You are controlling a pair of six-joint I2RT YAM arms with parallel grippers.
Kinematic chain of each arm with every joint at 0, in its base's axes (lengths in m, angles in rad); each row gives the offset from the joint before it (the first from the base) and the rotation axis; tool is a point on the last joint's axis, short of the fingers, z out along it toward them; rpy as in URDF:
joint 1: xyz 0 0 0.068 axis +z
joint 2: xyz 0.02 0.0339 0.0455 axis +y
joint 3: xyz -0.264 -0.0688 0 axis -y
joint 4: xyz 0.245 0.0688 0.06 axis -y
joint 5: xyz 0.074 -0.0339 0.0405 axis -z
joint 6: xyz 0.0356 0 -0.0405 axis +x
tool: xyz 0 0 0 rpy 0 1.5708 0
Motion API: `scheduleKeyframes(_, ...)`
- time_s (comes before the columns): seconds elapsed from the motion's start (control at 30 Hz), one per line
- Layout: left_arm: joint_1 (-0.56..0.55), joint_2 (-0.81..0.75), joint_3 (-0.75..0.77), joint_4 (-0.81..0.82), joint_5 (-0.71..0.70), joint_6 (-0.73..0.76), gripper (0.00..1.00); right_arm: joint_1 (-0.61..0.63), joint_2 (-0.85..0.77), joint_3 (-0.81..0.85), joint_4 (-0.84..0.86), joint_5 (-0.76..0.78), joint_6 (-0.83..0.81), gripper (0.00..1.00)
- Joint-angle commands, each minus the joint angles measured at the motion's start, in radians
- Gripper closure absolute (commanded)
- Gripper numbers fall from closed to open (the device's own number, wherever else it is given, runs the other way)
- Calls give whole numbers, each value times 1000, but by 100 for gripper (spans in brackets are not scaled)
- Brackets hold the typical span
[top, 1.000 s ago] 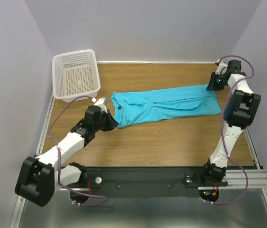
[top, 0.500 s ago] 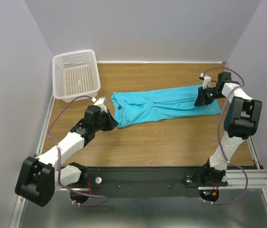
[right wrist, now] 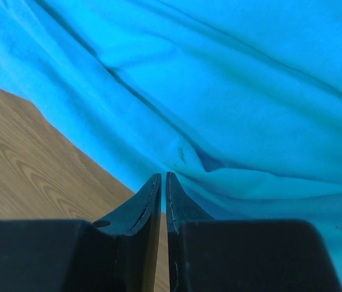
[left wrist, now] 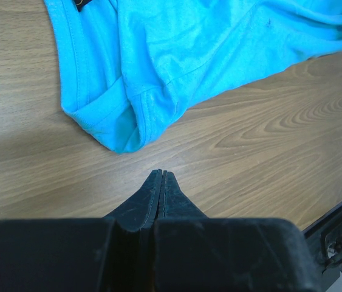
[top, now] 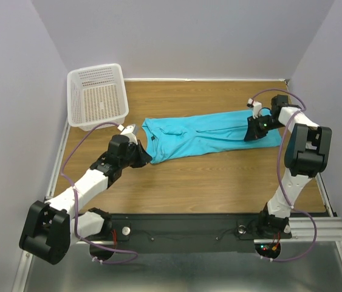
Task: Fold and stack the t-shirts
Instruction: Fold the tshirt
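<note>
Counts: we see one plain turquoise short-sleeved cloth t-shirt [top: 210, 137], one white plastic mesh basket [top: 96, 97], two arms, and one wooden table [top: 207, 182].

The t-shirt lies flat as a long, creased strip across the middle of the table. Its neck end points toward the left edge and its other end lies near the right edge. The basket sits at the far left corner, apart from the shirt.

The left gripper [left wrist: 160, 176] has its fingers pressed together with nothing between them. It hangs over bare wood just beside the shirt's near left corner, not touching it.

The right gripper [right wrist: 162, 177] is down on the cloth near the shirt's right end. A thin slit remains between its fingers, and the tips meet a ridge of fabric — we cannot tell whether any cloth is caught.

Hard to make out:
- From above, the right fingertips are only a dark blob on the shirt.
- The small dark neck label [left wrist: 79, 3] is cut off by the top edge of the left wrist view.
- The sleeves are lost in the folds.
- The right wrist view is almost all cloth, so the shirt's edges there run out of view.
</note>
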Motion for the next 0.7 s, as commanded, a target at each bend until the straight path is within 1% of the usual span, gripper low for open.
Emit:
scheduleKeyframes(0.0,5,-10,-9,50,12,7,95,36,18,22,-20,5,-15,87)
scheduleKeyframes(0.2,5,-5,-6,50,18,8,95,103,84,98,-4,63,55,89)
scheduleKeyframes(0.37,6,-13,-12,50,15,4,95,165,147,204,69,155,152,89)
scheduleKeyframes(0.43,8,-14,-13,50,13,2,95,180,168,233,119,218,207,90)
scheduleKeyframes(0.5,6,-11,-15,50,15,2,95,183,176,269,179,287,268,90)
scheduleKeyframes(0.6,8,-16,-12,50,15,4,95,183,188,342,201,361,323,91)
scheduleKeyframes(0.67,6,-16,-10,50,13,4,95,183,171,359,201,375,322,89)
